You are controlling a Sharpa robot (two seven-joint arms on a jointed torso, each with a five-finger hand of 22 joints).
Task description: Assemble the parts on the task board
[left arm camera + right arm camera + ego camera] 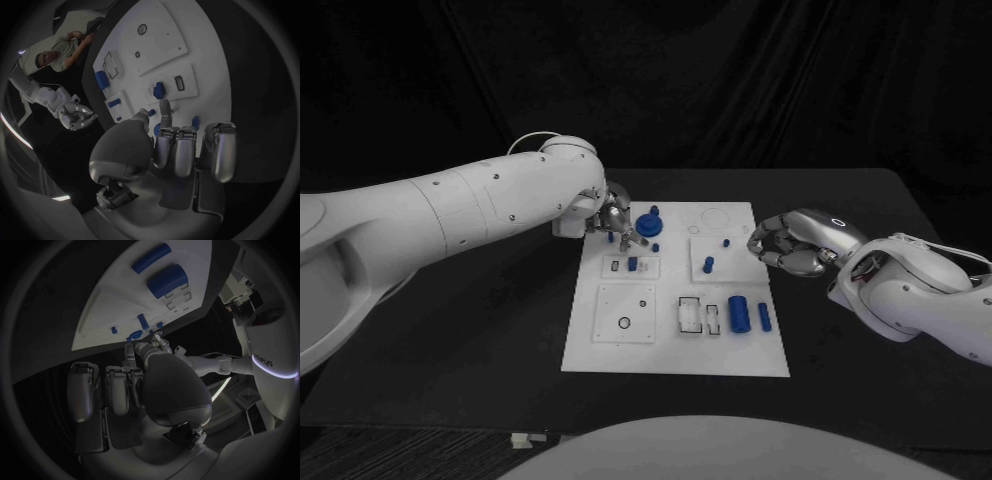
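Observation:
The white task board (675, 345) lies mid-table. My left hand (617, 222) hovers over its far left corner, beside a round blue knob (648, 224). In the left wrist view that hand (181, 145) has most fingers curled, while one finger and the thumb reach toward a small blue peg (152, 112); whether they pinch it I cannot tell. My right hand (790, 245) hangs at the board's right edge with fingers curled in and nothing in them. A thick blue cylinder (738, 312) and a thinner one (764, 316) lie near the board's front right. Blue pegs (632, 264) (708, 265) stand in mid-board plates.
The board carries square plates with slots and holes, one at the front left (626, 315) with two black-outlined round holes. Black table (877, 340) surrounds the board, with bare room to the right and front. My left arm (459, 215) spans the table's left side.

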